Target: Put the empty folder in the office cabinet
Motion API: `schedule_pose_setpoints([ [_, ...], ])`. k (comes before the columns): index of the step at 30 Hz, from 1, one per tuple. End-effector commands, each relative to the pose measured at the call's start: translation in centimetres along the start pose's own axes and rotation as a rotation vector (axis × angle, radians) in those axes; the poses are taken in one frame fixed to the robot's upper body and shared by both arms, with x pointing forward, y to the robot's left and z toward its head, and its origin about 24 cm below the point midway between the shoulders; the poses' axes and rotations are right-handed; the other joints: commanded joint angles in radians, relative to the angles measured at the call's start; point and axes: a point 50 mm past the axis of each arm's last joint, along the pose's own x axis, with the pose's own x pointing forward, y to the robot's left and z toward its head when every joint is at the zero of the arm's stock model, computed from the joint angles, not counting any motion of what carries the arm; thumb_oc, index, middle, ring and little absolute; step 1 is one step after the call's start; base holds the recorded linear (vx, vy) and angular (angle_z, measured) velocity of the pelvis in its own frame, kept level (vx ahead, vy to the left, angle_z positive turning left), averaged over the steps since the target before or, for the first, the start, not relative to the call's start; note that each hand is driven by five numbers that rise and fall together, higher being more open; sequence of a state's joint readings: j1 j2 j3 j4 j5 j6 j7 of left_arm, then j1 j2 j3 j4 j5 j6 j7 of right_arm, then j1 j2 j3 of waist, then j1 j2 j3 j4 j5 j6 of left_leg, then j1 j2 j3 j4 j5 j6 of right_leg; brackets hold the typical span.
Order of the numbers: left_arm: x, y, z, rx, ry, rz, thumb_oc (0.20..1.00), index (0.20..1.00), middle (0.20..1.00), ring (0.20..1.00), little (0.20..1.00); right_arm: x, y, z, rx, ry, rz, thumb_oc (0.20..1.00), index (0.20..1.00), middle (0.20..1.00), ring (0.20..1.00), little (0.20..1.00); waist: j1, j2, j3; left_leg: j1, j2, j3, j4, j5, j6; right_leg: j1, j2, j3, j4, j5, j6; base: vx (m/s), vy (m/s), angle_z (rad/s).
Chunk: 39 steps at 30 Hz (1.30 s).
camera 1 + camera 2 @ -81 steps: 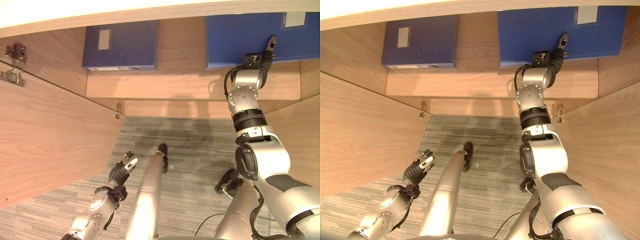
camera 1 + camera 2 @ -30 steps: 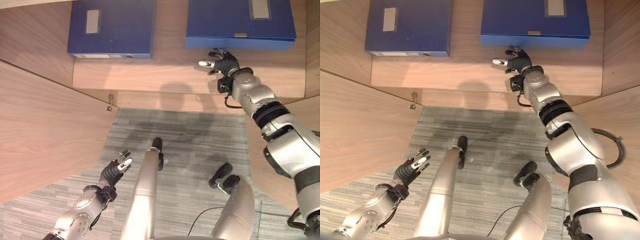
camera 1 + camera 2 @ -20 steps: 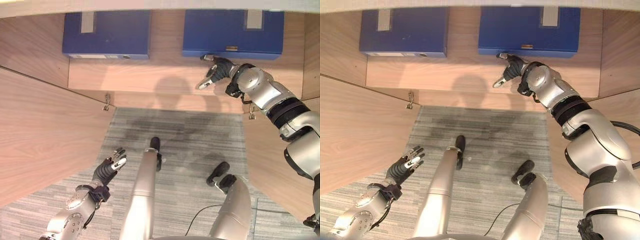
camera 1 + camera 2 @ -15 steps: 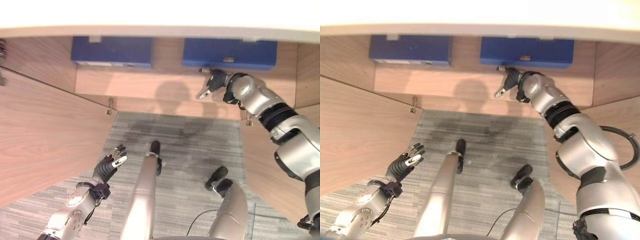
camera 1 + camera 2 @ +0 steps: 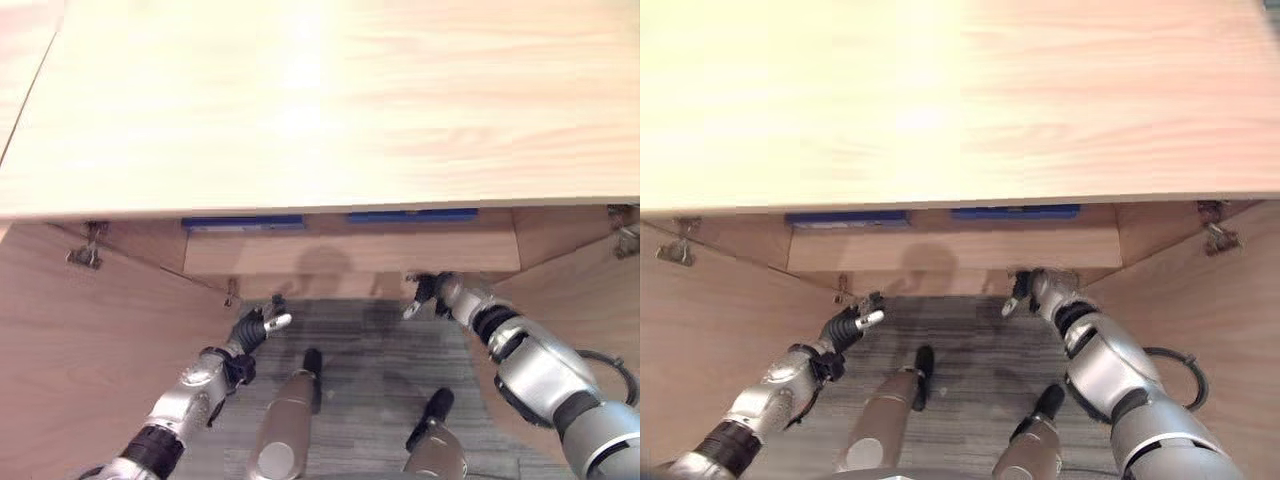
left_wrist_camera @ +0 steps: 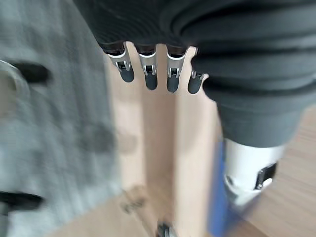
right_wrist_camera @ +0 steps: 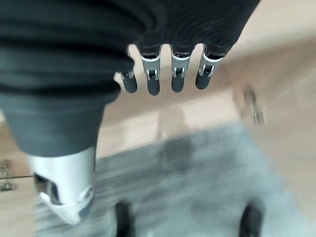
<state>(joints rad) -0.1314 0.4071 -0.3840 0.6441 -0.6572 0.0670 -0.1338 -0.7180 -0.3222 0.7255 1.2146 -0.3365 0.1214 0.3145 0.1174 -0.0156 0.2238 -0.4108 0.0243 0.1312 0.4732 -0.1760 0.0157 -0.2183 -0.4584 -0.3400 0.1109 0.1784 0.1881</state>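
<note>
A: Where is the folder (image 5: pixel 412 215) now?

B: On the cabinet's shelf (image 5: pixel 350 253), right of a second folder (image 5: pixel 243 222); both show as thin blue strips under the cabinet top (image 5: pixel 320 100), since the head camera has tilted up and the top now covers most of both eye views (the folder itself shifted left earlier, toward the second one).

A: And the right hand (image 5: pixel 424 295)?

B: It has come back off the folder and out past the shelf's front edge; it hangs over the carpet (image 5: pixel 370 350), fingers straight and apart, holding nothing. A second ago it was just in front of the folder.

A: The left hand (image 5: pixel 256 325)?

B: Raised near the left door (image 5: pixel 60 350), fingers relaxed and apart, empty.

A: So the task?

B: The placing looks done; what may remain is shutting the doors.

A: Any writing?

B: None readable; the folders' labels are hidden at this angle.
</note>
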Motion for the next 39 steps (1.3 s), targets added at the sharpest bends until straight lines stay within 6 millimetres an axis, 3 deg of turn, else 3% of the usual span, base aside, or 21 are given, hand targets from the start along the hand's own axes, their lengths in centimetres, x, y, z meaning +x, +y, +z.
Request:
schedule_pose_setpoints([
  [1,-1.2,2.0,-2.3,0.108,0.079,0.086,1.000,1.000,1.000,1.000,1.000,0.1,0.4,-0.9,0.074,0.026,0.002,1.000,1.000,1.000,1.000,1.000,0.051,0.008,0.006,0.087,0.018,-0.053,-0.124,0.026,0.014,0.021,0.023,0.039,0.139,-0.026,0.029,0.03,0.034,-0.37],
  [2,-1.6,3.0,-4.0,0.122,0.151,0.141,1.000,1.000,1.000,1.000,1.000,0.5,2.0,-1.3,0.111,0.033,0.040,1.000,1.000,1.000,1.000,1.000,0.054,0.003,-0.010,0.117,0.022,-0.043,-0.167,0.047,0.020,0.045,0.041,0.027,0.182,-0.052,0.019,0.11,0.024,-0.40],
  [3,-2.4,4.2,-7.1,0.135,0.289,0.209,1.000,1.000,1.000,1.000,1.000,0.8,4.5,-1.9,0.167,0.047,0.094,1.000,1.000,1.000,1.000,1.000,0.059,-0.004,-0.041,0.182,0.016,-0.028,-0.264,0.089,0.027,0.073,0.092,0.029,0.252,-0.104,0.002,0.04,0.011,-0.29],
  [4,-2.4,4.2,-7.1,0.135,0.289,0.209,1.000,1.000,1.000,1.000,1.000,0.8,4.6,-1.9,0.167,0.048,0.094,1.000,1.000,1.000,1.000,1.000,0.059,-0.004,-0.039,0.186,0.015,-0.027,-0.268,0.091,0.027,0.073,0.091,0.030,0.253,-0.105,0.002,0.05,-0.073,-0.36],
  [5,-3.4,4.9,-9.4,0.122,0.384,0.261,1.000,1.000,1.000,1.000,1.000,1.0,7.1,-3.1,0.269,0.072,0.148,1.000,1.000,1.000,1.000,1.000,0.065,-0.013,-0.065,0.223,0.014,-0.017,-0.322,0.110,0.023,0.115,0.138,0.016,0.256,-0.164,-0.017,0.02,-0.167,-0.34],
  [7,-4.7,5.5,-11.3,0.110,0.460,0.293,1.000,1.000,1.000,1.000,1.000,1.0,9.3,-4.0,0.370,0.104,0.195,1.000,1.000,1.000,1.000,1.000,0.078,-0.028,-0.088,0.229,0.031,-0.009,-0.317,0.117,0.002,0.199,0.183,-0.014,0.132,-0.242,-0.041,0.00,-0.299,-0.27],
  [10,-5.2,5.6,-12.1,0.072,0.482,0.318,1.000,1.000,1.000,1.000,1.000,0.8,10.9,-5.3,0.442,0.144,0.212,1.000,1.000,1.000,1.000,1.000,0.082,-0.040,-0.101,0.243,0.059,0.002,-0.310,0.127,-0.019,0.232,0.230,0.002,0.046,-0.270,-0.057,-0.04,-0.232,-0.23],
  [12,-5.9,5.3,-13.7,0.001,0.519,0.352,1.000,1.000,1.000,1.000,1.000,0.3,13.6,-7.0,0.544,0.199,0.242,1.000,1.000,1.000,1.000,1.000,0.060,-0.036,-0.131,0.272,0.098,0.028,-0.375,0.195,-0.041,0.243,0.281,0.020,-0.008,-0.261,-0.080,-0.09,-0.280,-0.40],
  [14,-6.1,5.1,-14.1,-0.004,0.535,0.351,1.000,1.000,1.000,1.000,1.000,0.1,14.4,-7.6,0.600,0.212,0.249,1.000,1.000,1.000,1.000,1.000,0.048,-0.036,-0.143,0.273,0.114,0.032,-0.389,0.217,-0.054,0.252,0.297,0.017,-0.026,-0.264,-0.087,-0.06,-0.247,-0.22],
  [16,-5.4,3.8,-14.3,-0.043,0.530,0.334,1.000,1.000,1.000,1.000,1.000,-0.7,16.3,-9.8,0.766,0.273,0.211,1.000,1.000,1.000,1.000,1.000,0.010,-0.029,-0.160,0.266,0.155,0.057,-0.416,0.272,-0.085,0.264,0.344,0.025,-0.061,-0.275,-0.109,-0.10,-0.217,-0.20],
  [19,-4.3,2.5,-13.9,-0.045,0.510,0.302,1.000,1.000,1.000,1.000,1.000,-1.6,17.8,-11.8,0.870,0.346,0.189,1.000,1.000,1.000,1.000,1.000,-0.026,-0.023,-0.162,0.268,0.187,0.070,-0.387,0.277,-0.112,0.287,0.371,0.039,-0.088,-0.286,-0.126,-0.08,-0.183,-0.07],
  [21,-4.0,2.0,-13.8,-0.037,0.504,0.284,1.000,1.000,1.000,1.000,1.000,-1.8,18.3,-12.2,0.877,0.363,0.195,1.000,1.000,1.000,1.000,1.000,-0.034,-0.022,-0.161,0.256,0.188,0.069,-0.366,0.270,-0.101,0.272,0.375,0.050,-0.090,-0.269,-0.135,-0.15,-0.047,-0.12],
  [22,-3.4,1.0,-13.6,-0.025,0.489,0.246,1.000,1.000,1.000,1.000,1.000,-2.4,19.0,-13.3,0.910,0.395,0.199,1.000,1.000,1.000,1.000,1.000,-0.042,-0.027,-0.152,0.257,0.151,-0.001,-0.277,0.212,-0.086,0.254,0.366,0.083,-0.075,-0.255,-0.142,-0.13,-0.015,-0.32],
  [23,-3.4,1.0,-13.6,-0.025,0.489,0.246,1.000,1.000,1.000,1.000,1.000,-2.4,19.0,-13.3,0.910,0.395,0.199,1.000,1.000,1.000,1.000,1.000,-0.042,-0.027,-0.152,0.256,0.151,-0.001,-0.275,0.211,-0.086,0.254,0.366,0.083,-0.075,-0.255,-0.142,-0.16,-0.022,-0.54],
  [24,-2.9,0.1,-13.4,-0.025,0.467,0.217,1.000,1.000,1.000,1.000,1.000,-2.8,19.2,-14.0,0.956,0.416,0.187,1.000,1.000,1.000,1.000,1.000,-0.050,-0.031,-0.145,0.275,0.079,-0.096,-0.208,0.148,-0.069,0.234,0.363,0.127,-0.064,-0.242,-0.145,-0.09,0.013,-0.93],
  [26,-2.8,-0.6,-13.5,-0.035,0.456,0.195,1.000,1.000,1.000,1.000,1.000,-3.2,19.4,-14.9,0.985,0.438,0.180,1.000,1.000,1.000,1.000,1.000,-0.060,-0.026,-0.146,0.291,0.015,-0.172,-0.160,0.092,-0.051,0.212,0.372,0.181,-0.059,-0.225,-0.141,-0.08,0.080,-1.03],
  [27,-2.6,-1.2,-13.5,-0.039,0.454,0.168,1.000,1.000,1.000,1.000,1.000,-3.6,19.6,-15.7,1.009,0.466,0.175,1.000,1.000,1.000,1.000,1.000,-0.075,-0.010,-0.152,0.333,-0.012,-0.187,-0.205,0.033,-0.032,0.208,0.390,0.224,-0.068,-0.215,-0.136,-0.03,0.160,-0.92],
  [30,-2.0,-1.4,-12.8,-0.002,0.434,0.143,1.000,1.000,1.000,1.000,1.000,-4.4,20.1,-16.9,1.079,0.506,0.153,1.000,1.000,1.000,1.000,1.000,-0.109,0.006,-0.187,0.394,-0.033,-0.168,-0.341,0.040,-0.019,0.184,0.392,0.260,-0.095,-0.174,-0.113,-0.05,0.213,-0.84],
  [32,-1.3,-0.9,-11.4,0.040,0.404,0.139,1.000,1.000,1.000,1.000,1.000,-6.2,21.2,-19.4,1.145,0.626,0.123,1.000,1.000,1.000,1.000,1.000,-0.136,0.015,-0.194,0.420,-0.057,-0.138,-0.433,0.064,0.002,0.144,0.376,0.289,-0.110,-0.130,-0.088,-0.18,0.285,-0.72],
  [34,-1.4,0.0,-11.2,0.048,0.414,0.167,1.000,1.000,1.000,1.000,1.000,-7.5,19.7,-22.1,1.169,0.687,0.003,1.000,1.000,1.000,1.000,1.000,-0.164,0.018,-0.188,0.433,-0.073,-0.102,-0.480,0.078,0.023,0.106,0.366,0.329,-0.102,-0.100,-0.068,-0.16,0.212,-0.50],
  [39,-1.8,1.2,-11.1,0.029,0.415,0.216,1.000,1.000,1.000,1.000,1.000,-8.3,16.9,-24.0,1.209,0.689,-0.153,1.000,1.000,1.000,1.000,1.000,-0.181,0.010,-0.180,0.439,-0.088,-0.057,-0.496,0.078,0.038,0.074,0.361,0.372,-0.108,-0.062,-0.052,-0.08,0.085,-0.54],
])
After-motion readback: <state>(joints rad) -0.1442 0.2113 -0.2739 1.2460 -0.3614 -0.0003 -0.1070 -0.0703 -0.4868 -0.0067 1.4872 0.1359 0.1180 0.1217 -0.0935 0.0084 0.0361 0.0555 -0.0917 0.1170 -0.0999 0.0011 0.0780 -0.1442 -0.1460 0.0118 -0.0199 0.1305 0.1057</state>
